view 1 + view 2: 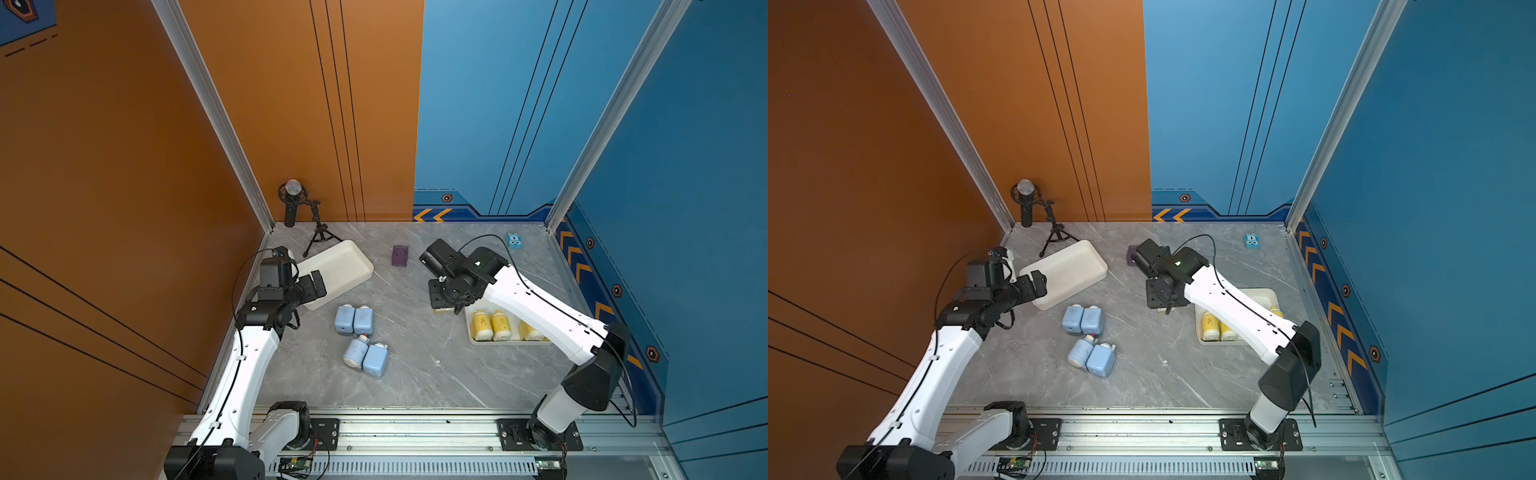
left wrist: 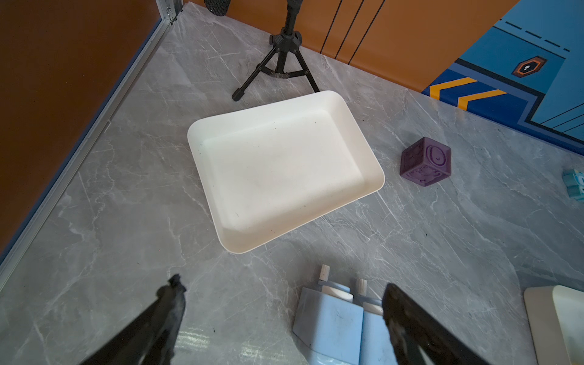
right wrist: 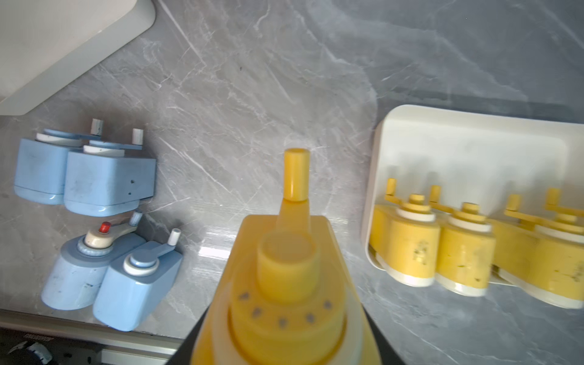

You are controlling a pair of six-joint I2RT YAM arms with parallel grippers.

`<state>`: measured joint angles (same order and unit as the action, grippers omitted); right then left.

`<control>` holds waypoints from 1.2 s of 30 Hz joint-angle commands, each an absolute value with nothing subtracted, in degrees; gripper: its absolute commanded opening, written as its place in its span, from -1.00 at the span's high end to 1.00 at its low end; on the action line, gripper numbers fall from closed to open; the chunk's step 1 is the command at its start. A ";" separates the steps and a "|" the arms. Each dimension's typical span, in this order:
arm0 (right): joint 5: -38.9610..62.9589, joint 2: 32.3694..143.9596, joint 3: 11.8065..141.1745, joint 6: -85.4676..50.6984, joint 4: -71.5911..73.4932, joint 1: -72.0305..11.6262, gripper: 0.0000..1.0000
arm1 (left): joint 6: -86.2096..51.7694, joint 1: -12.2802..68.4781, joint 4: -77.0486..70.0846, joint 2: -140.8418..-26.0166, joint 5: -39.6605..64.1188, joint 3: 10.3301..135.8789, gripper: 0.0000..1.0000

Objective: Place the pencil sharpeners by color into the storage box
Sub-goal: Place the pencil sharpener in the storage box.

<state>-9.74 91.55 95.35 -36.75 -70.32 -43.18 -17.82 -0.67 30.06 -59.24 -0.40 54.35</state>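
Clamped on a yellow sharpener just beside the yellow-filled storage box, the right end effector should clear the rim and lower gently before releasing; the left end effector hangs wide open, empty.

on the grey table stand a purple block, a blue cartoon-face box and a microphone on a tripod.

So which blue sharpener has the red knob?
The rounder blue sharpener, left one of the pair nearer the robot's base; the other three are squarish, without red.
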 commanded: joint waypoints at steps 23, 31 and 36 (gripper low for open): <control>-11.55 70.12 69.21 -11.74 -70.09 -8.21 0.47 | -17.56 -0.26 30.57 -59.31 -0.80 53.75 -0.96; -9.98 74.34 67.65 -8.95 -67.41 -5.76 0.45 | -17.31 -0.22 30.63 -59.43 -1.22 53.70 -0.96; -8.91 76.66 66.85 -8.10 -64.94 -5.02 0.44 | -17.23 -0.26 30.63 -59.50 -1.49 53.70 -0.97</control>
